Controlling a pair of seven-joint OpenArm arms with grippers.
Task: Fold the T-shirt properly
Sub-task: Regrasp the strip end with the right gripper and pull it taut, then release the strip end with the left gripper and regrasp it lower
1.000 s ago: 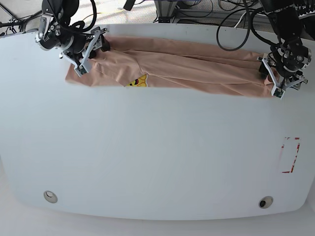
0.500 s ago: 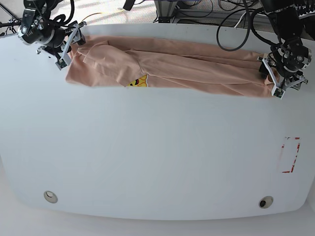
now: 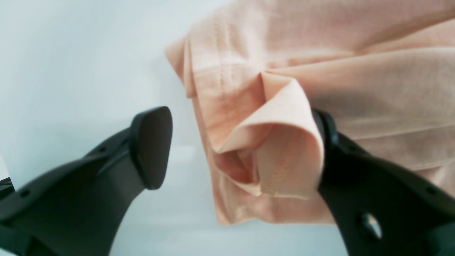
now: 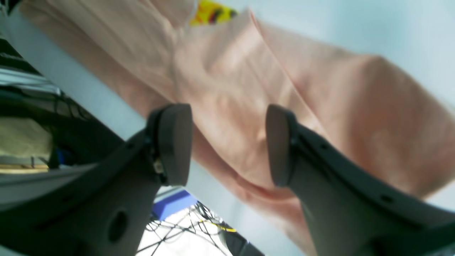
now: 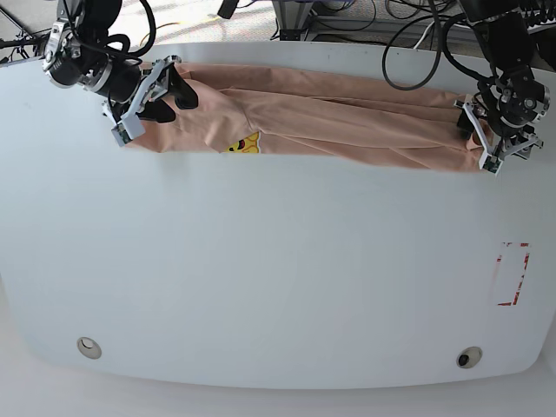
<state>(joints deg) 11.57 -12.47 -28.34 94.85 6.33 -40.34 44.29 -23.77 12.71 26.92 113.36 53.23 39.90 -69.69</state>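
Along the far edge of the table (image 5: 278, 287), the T-shirt (image 5: 330, 117) is laid out as a long, narrow band, already doubled lengthwise. The yellow emblem (image 5: 244, 143) is seen at the band's near edge, toward the collar end. Several soft creases run along the length of the T-shirt.

The fabric is judged to be light, limp and easily bunched; no shape is held by it once released. A hold is best taken at a hemmed corner, where stitched layers give the pads something thicker to bite.

At the hem end of the T-shirt, the left gripper (image 3: 234, 149) is positioned with its jaws wide apart. A curled fold of cloth (image 3: 284, 153) is draped against one finger; the other finger stands clear of the T-shirt, over bare table, so nothing is clamped.

At the collar end of the T-shirt, the right gripper (image 4: 227, 145) is held above the fabric with a moderate gap between its jaws. No cloth is pinched there either.
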